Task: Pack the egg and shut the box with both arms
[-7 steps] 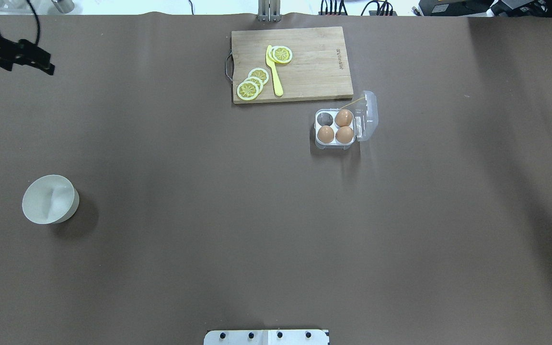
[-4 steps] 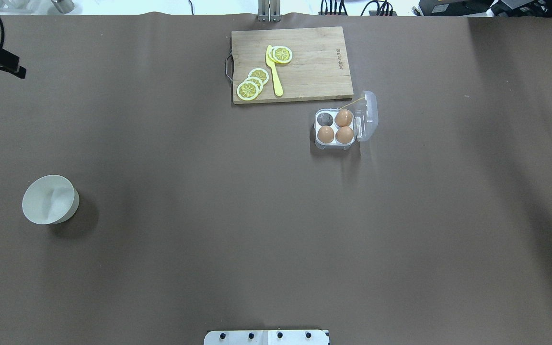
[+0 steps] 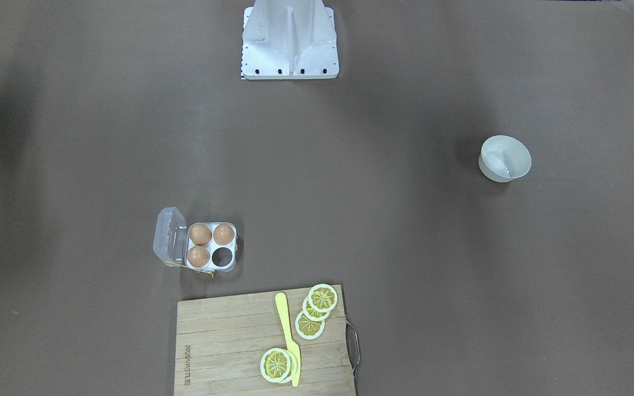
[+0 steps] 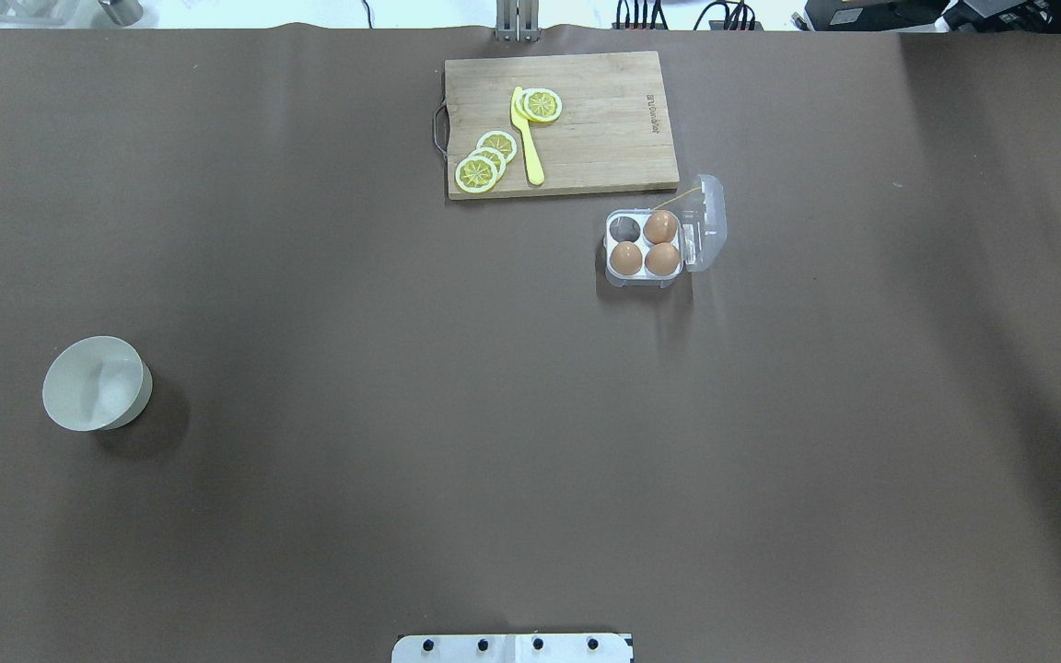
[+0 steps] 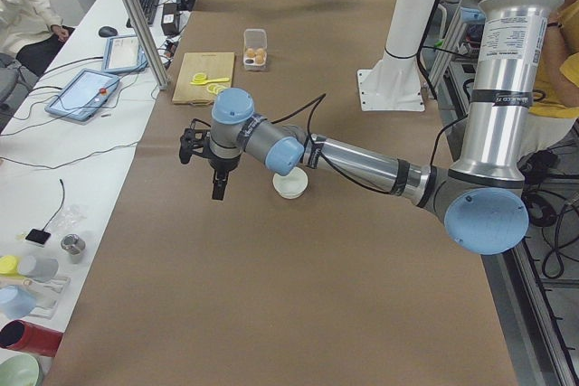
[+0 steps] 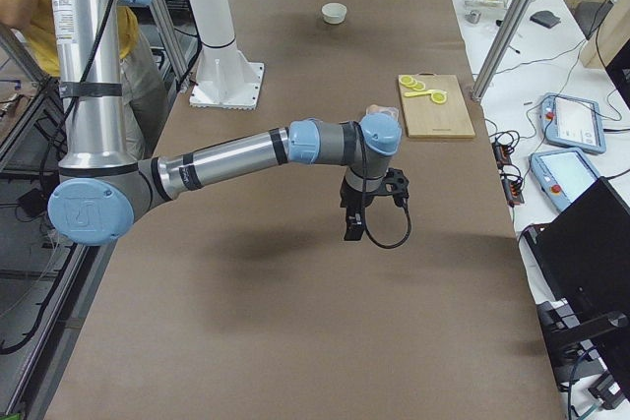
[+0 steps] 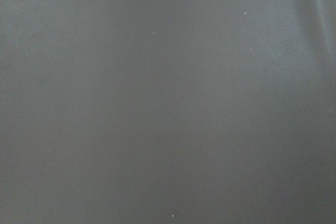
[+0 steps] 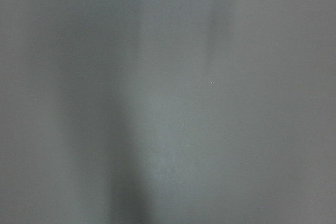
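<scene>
"Looking down from overhead, where is the box [image 4: 646, 241]?"

"Right of centre on the far half of the table [image 4: 494, 442], its lid [image 4: 707, 221] open to the right. Three eggs [image 4: 662, 259] sit inside; the far-left cell [image 4: 623, 226] is dark. The cutting board [image 4: 604, 120], with lemon slices [image 4: 484, 166] and a yellow knife [image 4: 528, 138], lies just beside its far side. The white bowl [image 4: 93, 382] stands well apart, left."

"And the grippers?"

"Only the side views show them whole. The left gripper [image 5: 217, 185] hangs above the table near the bowl, the right gripper [image 6: 354, 223] above the right end. Both are open. There the wrist of the right arm [image 6: 379, 135] hides most of the box. Both wrist cameras show plain table surface."
</scene>
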### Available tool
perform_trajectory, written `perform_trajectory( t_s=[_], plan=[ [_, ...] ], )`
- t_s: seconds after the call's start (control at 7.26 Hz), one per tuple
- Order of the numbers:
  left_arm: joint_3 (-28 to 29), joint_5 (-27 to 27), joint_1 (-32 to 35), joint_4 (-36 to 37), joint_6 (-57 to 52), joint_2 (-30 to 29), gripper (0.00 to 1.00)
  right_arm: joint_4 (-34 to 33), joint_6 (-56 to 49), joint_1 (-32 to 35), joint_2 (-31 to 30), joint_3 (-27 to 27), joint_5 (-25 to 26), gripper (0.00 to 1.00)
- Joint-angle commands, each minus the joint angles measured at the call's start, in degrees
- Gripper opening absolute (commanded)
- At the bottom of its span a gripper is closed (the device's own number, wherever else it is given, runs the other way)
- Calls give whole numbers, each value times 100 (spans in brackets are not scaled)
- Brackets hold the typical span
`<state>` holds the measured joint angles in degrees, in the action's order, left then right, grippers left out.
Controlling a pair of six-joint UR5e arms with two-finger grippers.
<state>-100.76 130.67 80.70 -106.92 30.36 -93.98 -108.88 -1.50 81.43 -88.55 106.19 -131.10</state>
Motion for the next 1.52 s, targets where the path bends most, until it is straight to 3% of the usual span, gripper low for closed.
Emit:
perform_trajectory(
  t_s=[0.0,0.28,0.41,0.69,0.96,1.24,1.38],
  plan=[
    [-128,-6,7,83,5,64,97,7,96,-179,257,-19,-526,92],
    [-172,-6,16,84,31,64,97,15,350,-591,732,-281,-1091,73],
    [-172,-15,16,92,31,64,97,24,544,-793,1004,-518,-1102,60],
    [-164,-15,16,93,31,73,97,190,537,-1014,1584,-1255,-1678,30],
    [-164,-15,16,84,22,73,97,1013,703,-1312,1831,-1933,-1936,18],
    [-207,-15,16,93,22,73,97,1779,1858,-1752,2550,-2470,-1911,17],
    [-199,-15,16,93,22,73,97,1861,1960,-1893,2736,-2567,-1875,15]
  ],
)
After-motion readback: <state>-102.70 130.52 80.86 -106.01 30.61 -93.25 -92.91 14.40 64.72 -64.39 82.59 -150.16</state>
